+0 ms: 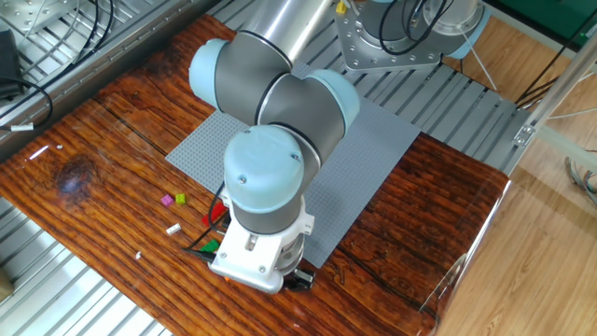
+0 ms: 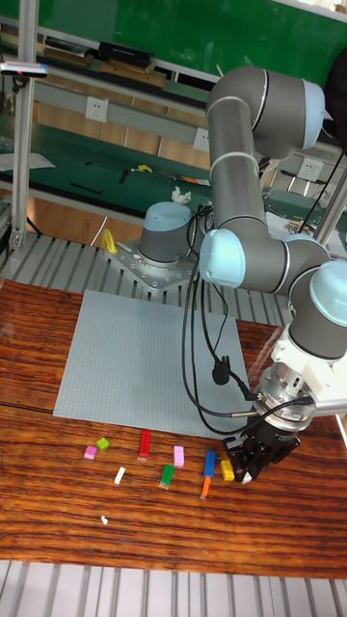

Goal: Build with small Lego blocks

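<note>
Nothing is built yet, by the look of it: the grey baseplate [image 2: 145, 357] lies bare, and the small Lego blocks [image 2: 164, 465] sit loose in a ragged row on the wooden counter [image 2: 39, 521], between the baseplate's near edge and the counter's front edge. All the stacking appears still to do. The gripper [image 2: 253, 469] hangs low at the right end of that row, just beside the yellow block [image 2: 227, 469] and near the blue block [image 2: 209, 464]. Whether its jaws are parted, or pinching anything, cannot be told; the overhead fixed view hides them behind the arm.
</note>
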`<move>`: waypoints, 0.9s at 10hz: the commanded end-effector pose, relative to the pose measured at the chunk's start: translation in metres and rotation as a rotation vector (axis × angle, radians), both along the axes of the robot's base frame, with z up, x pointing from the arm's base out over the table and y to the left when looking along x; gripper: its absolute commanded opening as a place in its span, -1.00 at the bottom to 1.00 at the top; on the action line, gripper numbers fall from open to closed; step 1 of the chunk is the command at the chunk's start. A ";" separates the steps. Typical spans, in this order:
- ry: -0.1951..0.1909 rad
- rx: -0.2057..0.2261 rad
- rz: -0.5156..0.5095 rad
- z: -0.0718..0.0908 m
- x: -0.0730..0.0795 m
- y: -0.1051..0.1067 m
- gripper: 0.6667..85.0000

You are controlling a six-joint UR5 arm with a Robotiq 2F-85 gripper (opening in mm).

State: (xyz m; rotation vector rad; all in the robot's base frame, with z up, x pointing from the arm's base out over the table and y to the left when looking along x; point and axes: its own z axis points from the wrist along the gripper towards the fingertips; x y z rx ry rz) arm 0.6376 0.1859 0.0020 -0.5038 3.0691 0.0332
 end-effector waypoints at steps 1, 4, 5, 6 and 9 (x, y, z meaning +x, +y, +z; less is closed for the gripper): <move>-0.003 0.017 -0.001 0.000 0.000 0.000 -0.32; -0.009 0.022 -0.009 0.001 0.001 0.002 -0.38; -0.009 0.022 -0.011 0.001 0.001 0.002 -0.39; -0.011 0.024 -0.011 0.001 0.001 0.002 -0.41; -0.015 0.019 -0.020 0.001 0.002 0.002 -0.51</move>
